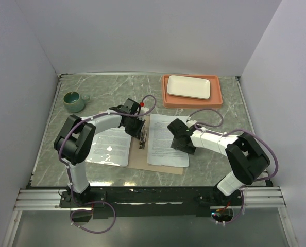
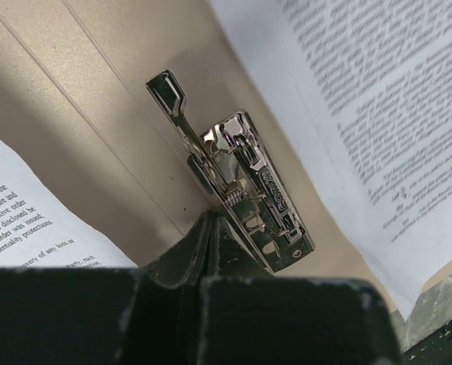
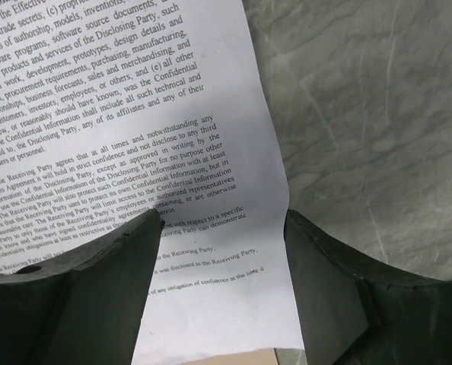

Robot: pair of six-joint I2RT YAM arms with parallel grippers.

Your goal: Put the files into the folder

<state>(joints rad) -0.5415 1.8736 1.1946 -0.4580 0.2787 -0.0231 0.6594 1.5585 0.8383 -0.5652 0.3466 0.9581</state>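
The tan folder [image 1: 138,157] lies open and flat on the table. A sheet in a glossy sleeve [image 1: 109,146] lies on its left half and a plain printed sheet [image 1: 166,146] on its right half. A metal lever clip [image 1: 141,140] sits on the folder's middle crease. My left gripper [image 1: 140,134] is shut, its tips [image 2: 211,222] touching the near end of the clip [image 2: 245,186] on the folder [image 2: 97,114]. My right gripper [image 1: 180,139] is open and low over the right sheet's outer edge [image 3: 211,152]. One finger [image 3: 127,255] is over the paper, the other [image 3: 325,262] over the table.
A salmon-orange tray [image 1: 192,100] holding a white rectangular plate [image 1: 189,86] stands at the back right. A green mug [image 1: 73,101] stands at the back left. The marble tabletop [image 3: 363,99] shows right of the sheet. A corner of the folder [image 3: 256,356] shows under the sheet.
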